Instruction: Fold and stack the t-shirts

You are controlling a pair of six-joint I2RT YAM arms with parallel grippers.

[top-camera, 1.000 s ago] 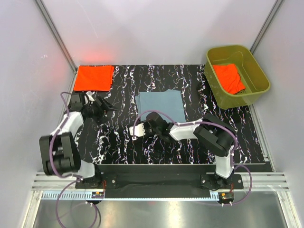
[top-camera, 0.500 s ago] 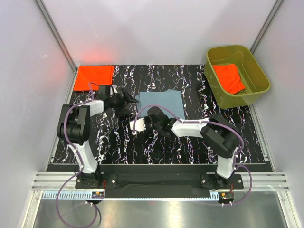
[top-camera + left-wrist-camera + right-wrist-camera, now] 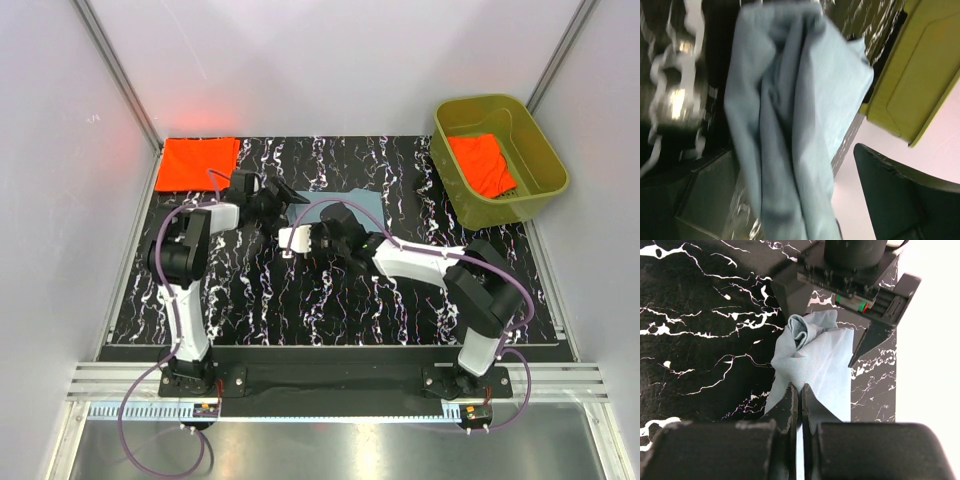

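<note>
- Right hand (image 3: 800, 392): clenched, pinching a raised fold of the blue-grey t-shirt (image 3: 815, 357); its arm reaches leftward over the counter (image 3: 250, 295) to the middle.
- Left hand (image 3: 279, 201): released, fingers spread wide either side of the shirt's bunched end, facing the right hand; its arm stretches away from its base.
- Blue-grey t-shirt: crumpled between both hands, its far part flat on the counter.
- Folded orange-red t-shirt (image 3: 198, 163): far left corner.
- Second orange-red t-shirt (image 3: 480, 163): inside the olive tub (image 3: 548, 165), far right.

Robotics lab test cell. White enclosure walls (image 3: 330, 60), aluminium extrusion rails (image 3: 560, 385), black marble-patterned tabletop (image 3: 260, 300); left arm (image 3: 178, 262) and right arm (image 3: 415, 262) bolted to base plate (image 3: 330, 373), purple cabling (image 3: 125, 430).
</note>
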